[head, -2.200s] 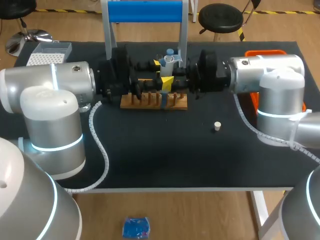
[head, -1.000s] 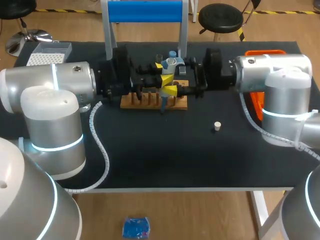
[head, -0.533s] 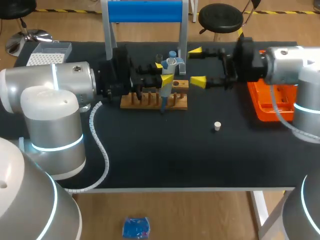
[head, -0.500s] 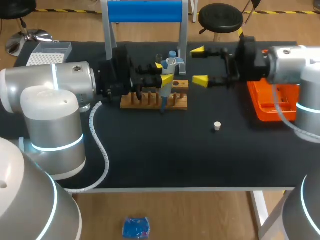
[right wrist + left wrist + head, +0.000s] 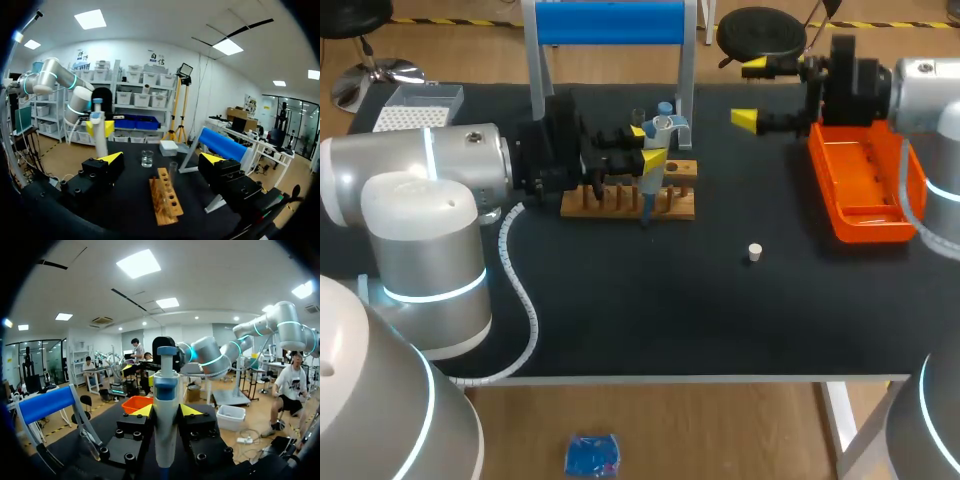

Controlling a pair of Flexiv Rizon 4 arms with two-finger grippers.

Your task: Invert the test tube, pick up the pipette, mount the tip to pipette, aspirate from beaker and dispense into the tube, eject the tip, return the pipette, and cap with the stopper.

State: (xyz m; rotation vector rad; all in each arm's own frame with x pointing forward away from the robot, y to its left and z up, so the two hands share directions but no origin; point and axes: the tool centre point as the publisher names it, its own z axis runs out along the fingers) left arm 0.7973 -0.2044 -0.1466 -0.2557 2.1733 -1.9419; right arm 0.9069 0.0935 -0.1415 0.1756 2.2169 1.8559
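Left gripper (image 5: 646,144): clamped tight on the pipette (image 5: 165,405), a yellow tip on each side of the barrel, holding it upright at the wooden rack (image 5: 620,203).
Right gripper (image 5: 750,90): fingers spread wide with nothing between them, up by the far end of the orange tray (image 5: 868,190).
Test tube (image 5: 173,169): standing in a middle hole of the rack, with the beaker (image 5: 147,158) near it.
Stopper (image 5: 754,252): sitting alone on the black tabletop (image 5: 650,300), well apart from the rack, over toward the tray.

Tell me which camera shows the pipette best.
The left wrist view: the pipette stands large and upright, gripped by the left tool. The head view shows it small, partly hidden by that tool, at the rack. The right wrist view shows it at the left, off to the side of the rack.
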